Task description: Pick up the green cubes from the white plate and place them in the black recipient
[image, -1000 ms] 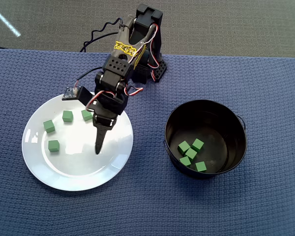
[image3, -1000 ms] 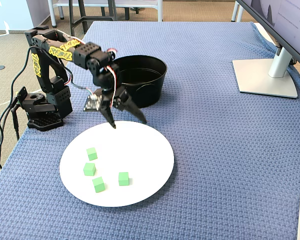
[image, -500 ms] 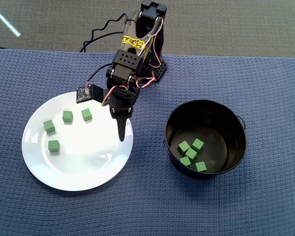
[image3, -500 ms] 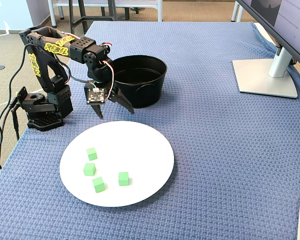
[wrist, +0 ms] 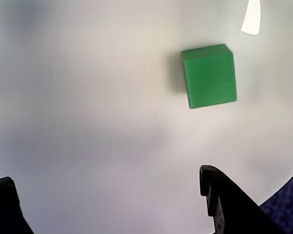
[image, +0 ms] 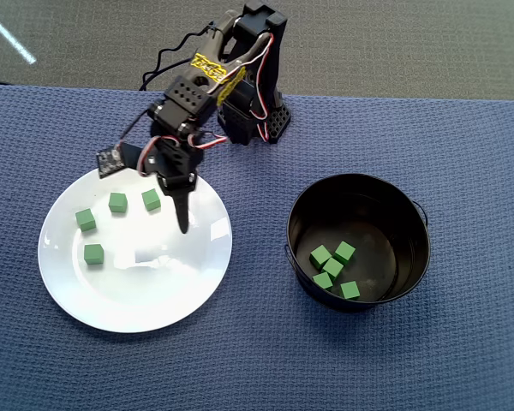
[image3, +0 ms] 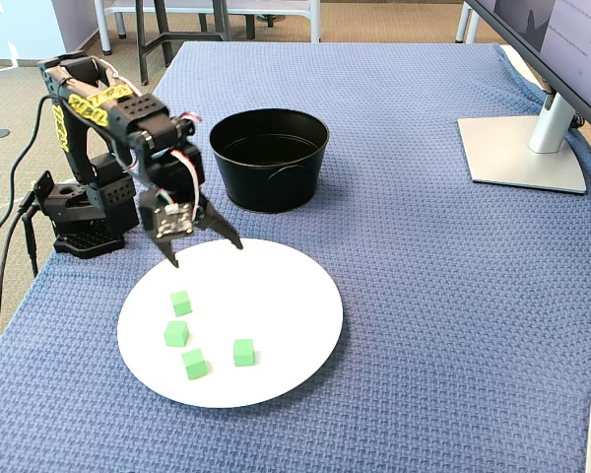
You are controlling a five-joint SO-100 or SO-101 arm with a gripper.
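Since a second ago the arm has swung back over the plate: half a second ago its gripper hung at the plate's edge nearest the pot, and now the gripper [image: 183, 224] hangs over the far part of the white plate [image: 137, 304], just right of one green cube in the overhead view. The cubes themselves have not moved.

The arm [image3: 108, 103] rises from its base at the far left of the table in the fixed view, bends over and reaches down toward the plate [image3: 295, 296]. The gripper [image3: 205, 252] points down with its two fingers spread apart and nothing between them. In the wrist view the dark fingertips [wrist: 224, 204] sit at the bottom edge, wide apart, above bare white plate, with one green cube [wrist: 208, 75] ahead of the right finger.

Four green cubes [image: 118, 202] lie on the left half of the plate in the overhead view. Five more green cubes [image: 332, 267] rest clustered on the bottom of the black recipient [image: 411, 214], which stands to the right of the plate, well apart from it, on the blue cloth [image: 463, 137].
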